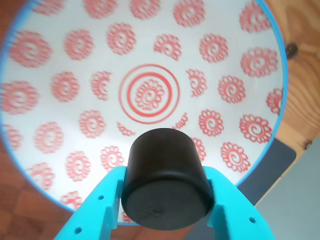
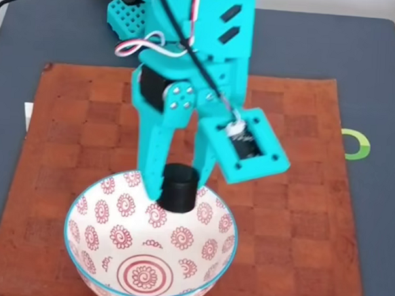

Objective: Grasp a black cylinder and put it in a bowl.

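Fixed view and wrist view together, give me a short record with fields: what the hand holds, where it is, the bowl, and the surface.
hand: turquoise hand, shut on the black cylinder
cylinder position: above the bowl's inside, near its far rim in the fixed view; held off the bowl's floor
bowl: white bowl, red spiral motifs, thin light-blue rim, nothing lying inside
wrist view: cylinder between the fingers, bowl below
surface: brown checkered board on a dark mat

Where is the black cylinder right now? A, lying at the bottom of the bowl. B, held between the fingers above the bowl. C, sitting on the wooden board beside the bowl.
B: the black cylinder is clamped between the turquoise fingers over the inside of the bowl, not yet resting in it.
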You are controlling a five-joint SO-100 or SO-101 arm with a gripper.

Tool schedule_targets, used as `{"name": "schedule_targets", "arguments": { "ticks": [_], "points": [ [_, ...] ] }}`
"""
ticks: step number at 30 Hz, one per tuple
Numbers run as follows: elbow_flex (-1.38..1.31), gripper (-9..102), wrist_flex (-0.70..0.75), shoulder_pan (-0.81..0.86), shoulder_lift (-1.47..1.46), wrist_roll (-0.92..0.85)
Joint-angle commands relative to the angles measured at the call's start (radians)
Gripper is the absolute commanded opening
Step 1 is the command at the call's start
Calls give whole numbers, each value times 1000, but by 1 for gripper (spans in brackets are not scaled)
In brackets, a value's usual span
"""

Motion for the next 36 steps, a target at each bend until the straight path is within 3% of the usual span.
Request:
{"name": "schedule_targets", "arguments": {
  "ticks": [1, 7, 13, 18, 20, 26, 36],
  "points": [
    [-46, 14, -3, 25, 6, -8],
    [-44, 15, -18, 26, 3, -9],
    [-44, 32, -11, 26, 3, -9],
    [-41, 32, 0, 26, 5, -5],
    [-31, 28, 2, 28, 14, 8],
    [-43, 0, 8, 49, 21, 9],
    [51, 0, 12, 84, 123, 11]
  ]
}}
